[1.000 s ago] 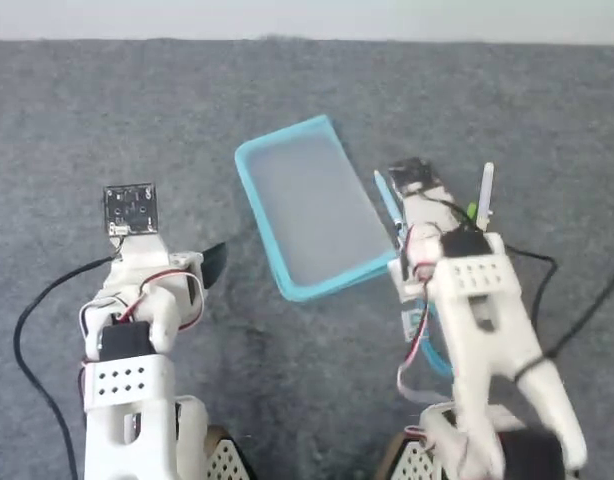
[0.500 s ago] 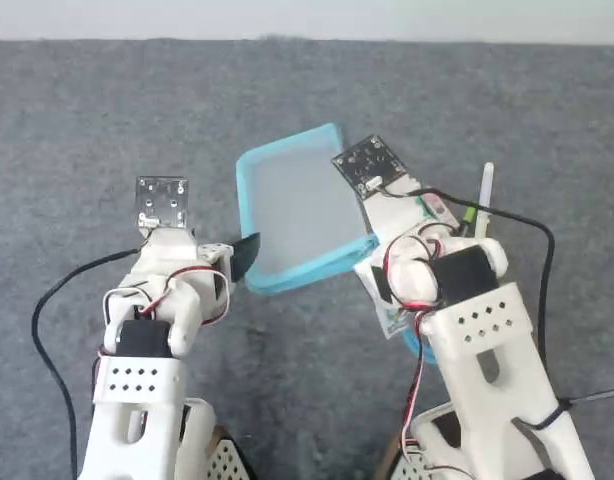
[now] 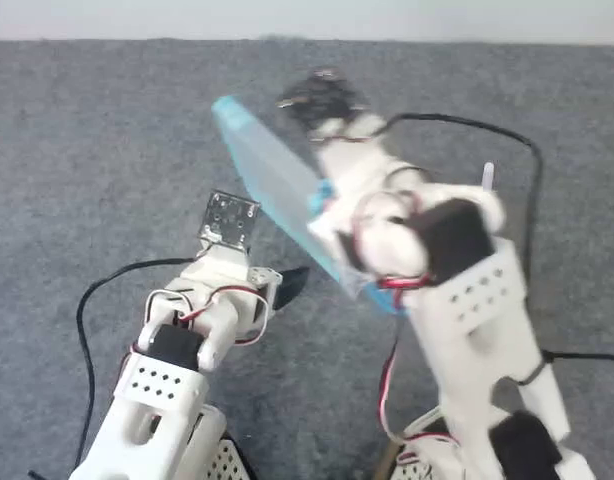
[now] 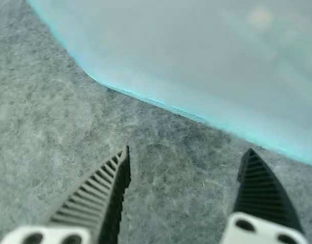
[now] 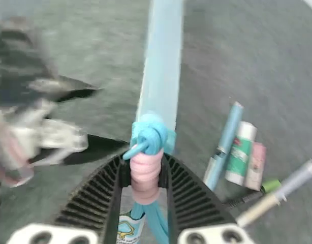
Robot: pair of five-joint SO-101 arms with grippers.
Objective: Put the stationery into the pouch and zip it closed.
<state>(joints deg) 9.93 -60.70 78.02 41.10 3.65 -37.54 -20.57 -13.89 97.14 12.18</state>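
The translucent pouch (image 3: 267,170) with a light blue rim stands lifted and tilted on edge above the grey carpet. My right gripper (image 5: 145,165) is shut on its pink zipper tag (image 5: 145,178), just under a knot of blue cord; in the high view this gripper (image 3: 327,205) sits at the pouch's near end. My left gripper (image 4: 189,152) is open over bare carpet, a short way in front of the pouch (image 4: 196,61) and not touching it. Loose stationery lies on the carpet beside the right arm: a blue pen (image 5: 224,142), a green-and-white stick (image 5: 242,152), a pink piece (image 5: 256,165) and a pale pen (image 5: 278,195).
Grey carpet (image 3: 107,120) covers the table to a pale wall at the back. A white pen tip (image 3: 487,178) shows behind the right arm. Black cables (image 3: 487,130) trail from both arms. Carpet to the left of the left arm is open.
The right arm raised the pouch from lying flat to standing on edge and swung it left and back. The left arm advanced to the right, toward the pouch.
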